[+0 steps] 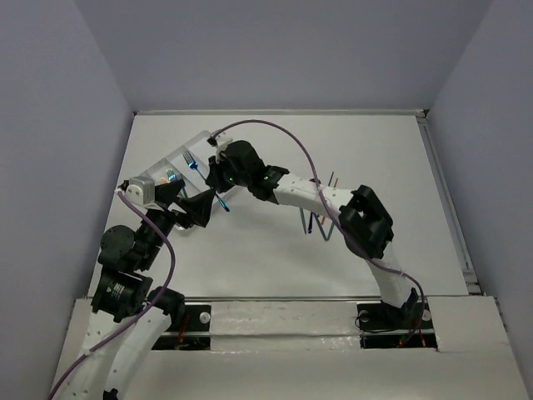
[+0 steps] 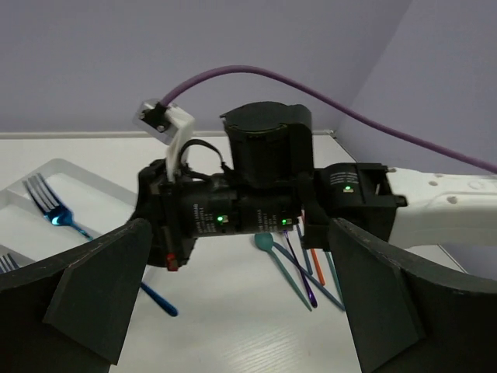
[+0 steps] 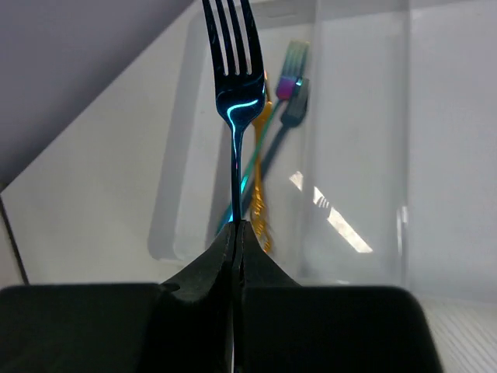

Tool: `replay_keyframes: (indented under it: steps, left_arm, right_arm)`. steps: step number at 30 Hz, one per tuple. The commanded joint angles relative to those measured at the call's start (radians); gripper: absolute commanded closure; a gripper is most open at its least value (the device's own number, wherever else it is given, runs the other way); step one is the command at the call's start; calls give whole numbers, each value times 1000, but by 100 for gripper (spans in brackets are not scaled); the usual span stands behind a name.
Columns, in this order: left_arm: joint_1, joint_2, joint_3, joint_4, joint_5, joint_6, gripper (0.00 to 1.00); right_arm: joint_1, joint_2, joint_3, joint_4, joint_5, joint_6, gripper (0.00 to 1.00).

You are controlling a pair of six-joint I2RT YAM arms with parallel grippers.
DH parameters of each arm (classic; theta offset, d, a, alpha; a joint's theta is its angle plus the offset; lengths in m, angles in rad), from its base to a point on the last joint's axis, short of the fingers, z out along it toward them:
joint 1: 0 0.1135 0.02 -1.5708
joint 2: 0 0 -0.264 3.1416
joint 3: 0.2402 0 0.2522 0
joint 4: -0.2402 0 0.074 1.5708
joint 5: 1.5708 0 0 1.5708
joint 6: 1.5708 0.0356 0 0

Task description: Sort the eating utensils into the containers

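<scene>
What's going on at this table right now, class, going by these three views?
Two robot arms are sorting small coloured cutlery into a divided tray. The right gripper is shut on the handle of a blue fork, holding it tines-forward over the compartment that holds other forks. The left gripper is open and empty, near the tray. A small pile of utensils lies loose on the table, not yet sorted.

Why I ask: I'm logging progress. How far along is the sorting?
Done: a few forks lie in one tray compartment. In hand: the right gripper is shut on a blue fork over the tray; the left gripper is open. Left: a pile of utensils on the table.
</scene>
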Motion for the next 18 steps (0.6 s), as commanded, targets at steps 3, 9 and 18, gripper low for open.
replay_keyframes:
  steps: [3, 9, 18]
  left_arm:
    - [-3, -17, 35, 56, -8, 1, 1]
    - [-3, -18, 36, 56, -9, 1, 1]
    - [-3, -12, 35, 57, -9, 1, 1]
  right_arm:
    - [28, 241, 339, 112, -110, 15, 100]
    - [28, 439, 590, 101, -136, 1, 100]
    - [38, 554, 697, 97, -130, -3, 97]
